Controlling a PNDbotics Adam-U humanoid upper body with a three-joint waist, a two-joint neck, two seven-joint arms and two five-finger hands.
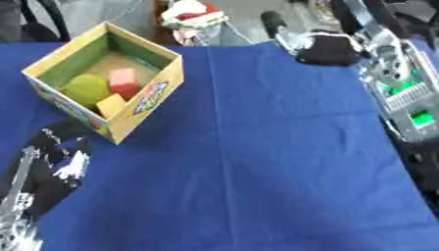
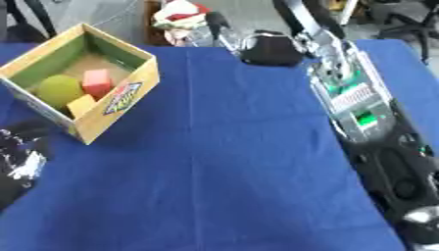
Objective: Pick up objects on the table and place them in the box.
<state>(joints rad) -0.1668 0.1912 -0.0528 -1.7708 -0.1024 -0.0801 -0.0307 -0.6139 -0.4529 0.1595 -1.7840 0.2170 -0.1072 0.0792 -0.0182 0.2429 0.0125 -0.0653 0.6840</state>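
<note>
The table (image 1: pixel 283 162) is covered with a blue cloth. A cardboard box (image 1: pixel 150 105) stands open at the far left of the table, turned so that one corner faces the robot. Its inner walls are green and its outer front wall bears a coloured label.

Three objects lie inside the box on its brown floor. A yellow-green ball (image 1: pixel 85 88) sits toward the left wall. A red block (image 1: pixel 123 81) lies just beside the ball on its right. A yellow block (image 1: pixel 110 104) lies at the near corner, touching or nearly touching both.

The left hand (image 1: pixel 51 162) shows at the lower left, on the near side of the box and close to its near corner. It is dark and blurred; whether its fingers are spread or curled cannot be told.

The right arm (image 2: pixel 360 108) enters from the right and extends to the far edge of the table. The right hand (image 2: pixel 267 49) at its end is a black shape near the far edge, well apart from the box. Its finger position cannot be told.
</note>
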